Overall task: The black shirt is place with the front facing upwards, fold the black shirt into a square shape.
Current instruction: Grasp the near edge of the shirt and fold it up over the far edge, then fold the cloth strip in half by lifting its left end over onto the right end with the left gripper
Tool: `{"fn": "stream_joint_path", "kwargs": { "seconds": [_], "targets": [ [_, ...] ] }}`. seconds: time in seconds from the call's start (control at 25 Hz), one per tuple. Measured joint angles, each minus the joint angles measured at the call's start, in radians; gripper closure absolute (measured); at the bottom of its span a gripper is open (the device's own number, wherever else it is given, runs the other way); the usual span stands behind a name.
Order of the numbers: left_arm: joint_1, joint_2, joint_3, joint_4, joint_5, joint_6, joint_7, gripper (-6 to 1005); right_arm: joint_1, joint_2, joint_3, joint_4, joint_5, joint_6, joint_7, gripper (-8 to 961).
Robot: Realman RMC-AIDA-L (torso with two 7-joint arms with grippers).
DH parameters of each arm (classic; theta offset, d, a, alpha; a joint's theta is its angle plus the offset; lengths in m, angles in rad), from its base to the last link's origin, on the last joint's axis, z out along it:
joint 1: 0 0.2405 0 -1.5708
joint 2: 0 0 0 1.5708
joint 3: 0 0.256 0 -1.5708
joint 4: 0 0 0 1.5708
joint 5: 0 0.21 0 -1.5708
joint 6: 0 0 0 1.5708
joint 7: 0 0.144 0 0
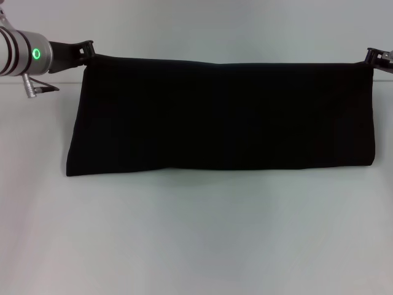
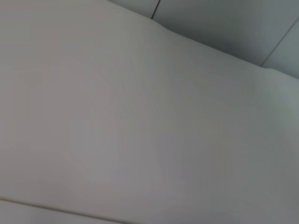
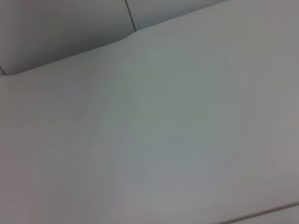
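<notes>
Across the far half of the white table (image 1: 196,233), head view: the black shirt (image 1: 221,114) spread as one long band, plain black side up, no lettering or neck label visible from here. Its far edge runs taut between my two grippers; its near edge is a soft fold resting on the table. The left gripper (image 1: 88,49) sits at the band's far left corner, the right gripper (image 1: 372,56) at its far right corner, mostly cut off by the frame edge. Each is clamped on its corner of the cloth; both wrist views show only bare table surface and a seam, so they give no help.

Risks, as I judge them from this moment:
(a) Uneven release. If one corner lets go first, the taut edge could spring toward the other side and skew the band, which already sits wider at its left near corner than at its far edge.
(b) Unequal pull. Drawing the corners unevenly could drag the resting fold and open the layers beneath.
(c) Blind grasp. With no finger view, a partial pinch on only the top layer would go unnoticed.
(d) Shape. The band is far from square; crosswise folds remain
</notes>
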State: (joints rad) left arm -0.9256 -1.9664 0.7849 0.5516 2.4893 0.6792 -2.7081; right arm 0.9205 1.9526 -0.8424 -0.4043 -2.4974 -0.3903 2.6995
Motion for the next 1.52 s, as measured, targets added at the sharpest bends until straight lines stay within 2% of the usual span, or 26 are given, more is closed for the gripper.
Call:
{"fn": "stream_joint_path", "kwargs": {
  "seconds": [0.12,0.44,0.56,0.72,0.8,0.96,1.12,1.24,1.36,1.52],
  "targets": [
    [-0.002,0.000,0.000,-0.001,0.000,-0.008,0.009,906,0.008,-0.010,-0.013,0.000,0.000,-0.027,-0.005,835],
    [-0.043,0.016,0.000,-0.052,0.001,-0.037,0.025,903,0.036,-0.067,-0.033,-0.010,-0.048,-0.082,-0.008,760],
    [-0.025,0.014,-0.004,-0.009,-0.003,-0.021,0.020,902,0.018,-0.086,-0.006,-0.066,-0.038,-0.151,-0.002,668],
    [0.034,0.012,-0.031,0.071,-0.031,0.012,0.015,900,-0.061,-0.080,0.074,-0.218,0.047,-0.338,-0.033,546],
    [0.065,0.014,-0.045,0.111,-0.063,0.055,0.018,691,-0.115,-0.074,0.111,-0.281,0.153,-0.448,-0.087,465],
    [0.167,0.006,-0.051,0.215,-0.196,0.224,0.045,553,-0.229,-0.073,0.189,-0.308,0.399,-0.666,-0.211,267],
    [0.269,0.003,-0.087,0.223,-0.374,0.409,0.065,399,-0.344,-0.073,0.288,-0.236,0.607,-0.875,-0.370,253],
    [0.326,0.000,-0.204,0.177,-0.443,0.548,0.073,272,-0.412,-0.071,0.354,-0.140,0.715,-1.004,-0.480,251],
    [0.375,-0.009,-0.300,0.126,-0.454,0.634,0.069,272,-0.456,-0.068,0.400,-0.074,0.758,-1.052,-0.536,253],
    [0.420,-0.018,-0.335,0.069,-0.446,0.650,0.037,272,-0.467,-0.067,0.417,-0.066,0.758,-1.048,-0.543,255]
  ]
}}
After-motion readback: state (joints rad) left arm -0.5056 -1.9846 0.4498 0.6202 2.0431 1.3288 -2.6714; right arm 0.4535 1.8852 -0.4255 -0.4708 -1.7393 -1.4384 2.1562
